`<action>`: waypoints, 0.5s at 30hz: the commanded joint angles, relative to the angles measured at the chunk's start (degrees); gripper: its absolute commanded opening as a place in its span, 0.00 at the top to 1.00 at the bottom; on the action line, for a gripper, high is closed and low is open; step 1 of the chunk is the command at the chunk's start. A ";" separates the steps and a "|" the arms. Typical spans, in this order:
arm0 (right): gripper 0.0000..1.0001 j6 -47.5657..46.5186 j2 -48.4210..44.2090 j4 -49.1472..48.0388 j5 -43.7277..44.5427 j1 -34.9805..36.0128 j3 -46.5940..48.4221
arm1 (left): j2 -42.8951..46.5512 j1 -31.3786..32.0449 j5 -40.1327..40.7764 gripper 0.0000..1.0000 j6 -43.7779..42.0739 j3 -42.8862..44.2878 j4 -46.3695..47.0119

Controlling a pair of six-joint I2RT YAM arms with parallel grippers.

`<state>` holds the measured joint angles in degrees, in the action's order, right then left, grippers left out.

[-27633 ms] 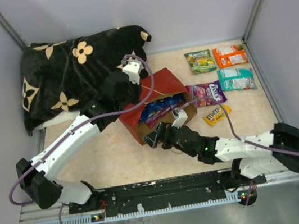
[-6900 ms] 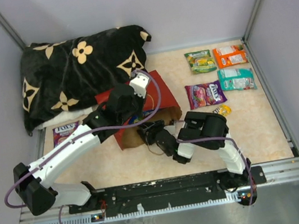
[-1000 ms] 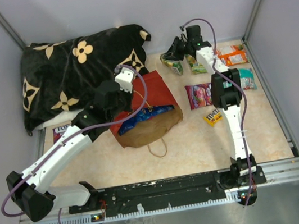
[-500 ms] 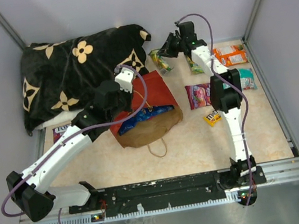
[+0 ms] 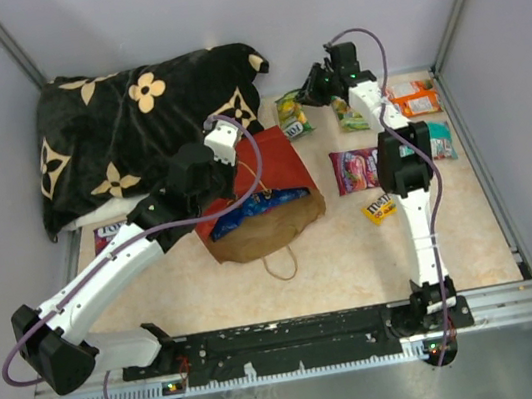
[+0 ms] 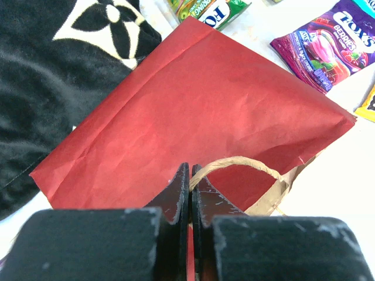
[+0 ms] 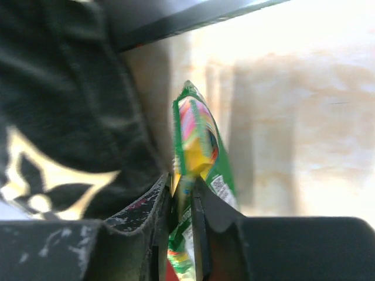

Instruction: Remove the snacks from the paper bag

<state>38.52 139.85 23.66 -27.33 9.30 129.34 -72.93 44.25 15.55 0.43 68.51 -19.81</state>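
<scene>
Red paper bag (image 6: 199,111) is pinched at its handle by the left gripper (image 6: 190,170), fingers together. A blue snack (image 5: 265,203) lies in the bag mouth, near those fingers. The right gripper (image 7: 182,181) narrowly flanks a green packet (image 7: 196,146); whether it clamps cannot be told. Risk: the packet, on edge with the pillow (image 7: 58,88) left of the fingers, may drag along if the arm lifts before the fingers part fully.

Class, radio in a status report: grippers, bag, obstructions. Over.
Left gripper shut on paper bag. Right gripper pinching green packet. Blue packet inside bag. Pillow close behind.
</scene>
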 commanded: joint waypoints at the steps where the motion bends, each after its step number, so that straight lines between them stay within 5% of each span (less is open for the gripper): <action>1: 0.74 -4.37 3.12 2.62 1.88 -2.25 4.39 | 0.87 -0.22 0.31 1.00 0.35 0.09 0.21; 4: 0.62 -6.05 2.95 2.93 3.87 -3.15 4.93 | 0.68 -0.22 0.31 1.00 0.30 0.10 0.21; 9: 0.03 -11.20 0.68 5.39 7.47 -3.46 6.02 | 0.56 -0.22 0.36 1.00 0.28 0.13 0.20; 15: 0.01 -19.29 -8.88 5.54 21.16 0.39 -1.47 | 0.36 -0.22 0.18 1.00 0.28 0.22 0.13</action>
<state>26.26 141.97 30.04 -16.12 6.24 130.65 -72.93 44.25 15.55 0.43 68.51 -19.81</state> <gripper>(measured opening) 0.989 0.014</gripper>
